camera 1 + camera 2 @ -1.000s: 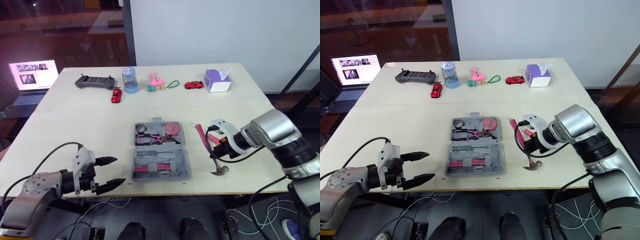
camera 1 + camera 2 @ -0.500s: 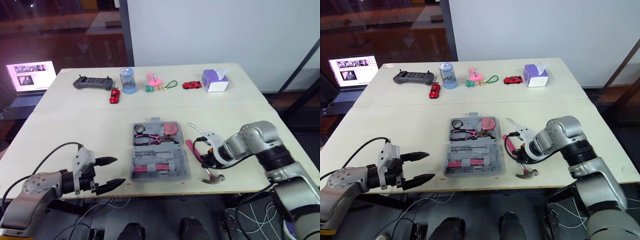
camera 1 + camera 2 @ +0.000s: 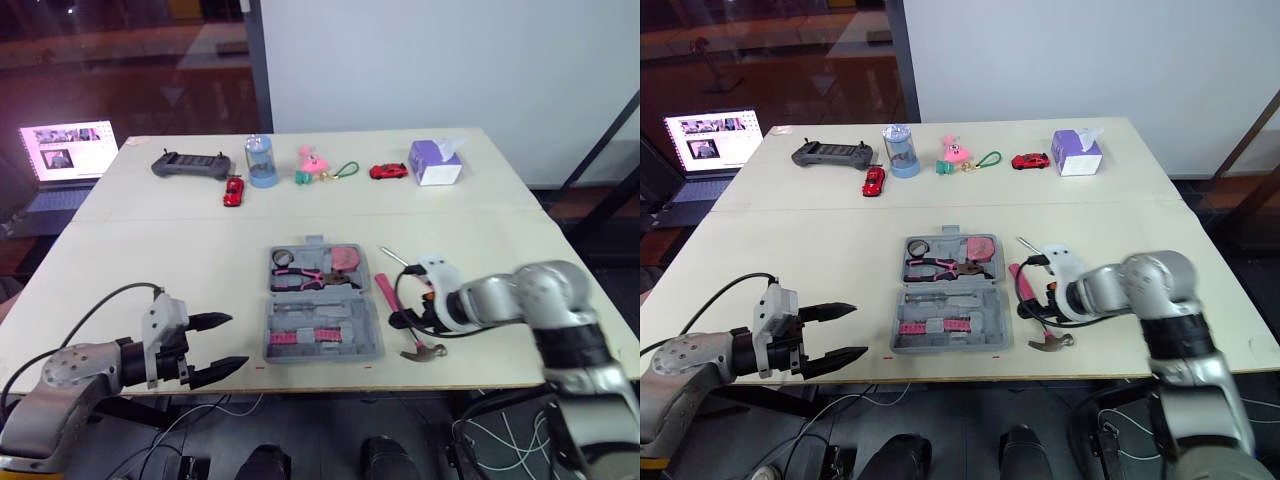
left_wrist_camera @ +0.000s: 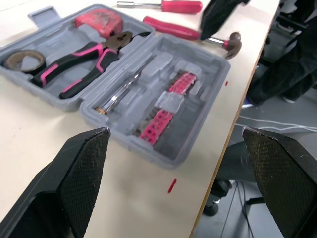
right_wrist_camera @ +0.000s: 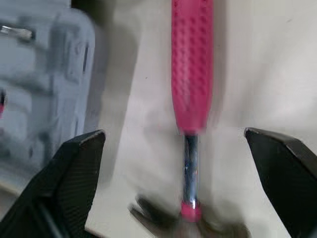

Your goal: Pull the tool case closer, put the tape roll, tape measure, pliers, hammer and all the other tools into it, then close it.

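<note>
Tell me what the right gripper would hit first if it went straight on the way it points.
Most likely the hammer: its pink handle and metal shaft lie directly ahead of the open right gripper, flat on the table. How far off is unclear.

The table (image 3: pixel 150 260) is bright under soft, even light that seems to fall from overhead, so the tool case (image 3: pixel 320 305) and the hammer (image 5: pixel 192 74) throw only faint shadows close beside them. The room beyond the table's far left corner is dim, and the laptop (image 3: pixel 68 148) screen there glows washed-out white. The left wrist view is crisp across the case, with a mild sheen on its grey plastic, while the right wrist view is smeared, with the hammer's head blurred, the case's edge out of focus, and a soft dark shadow between them.
</note>
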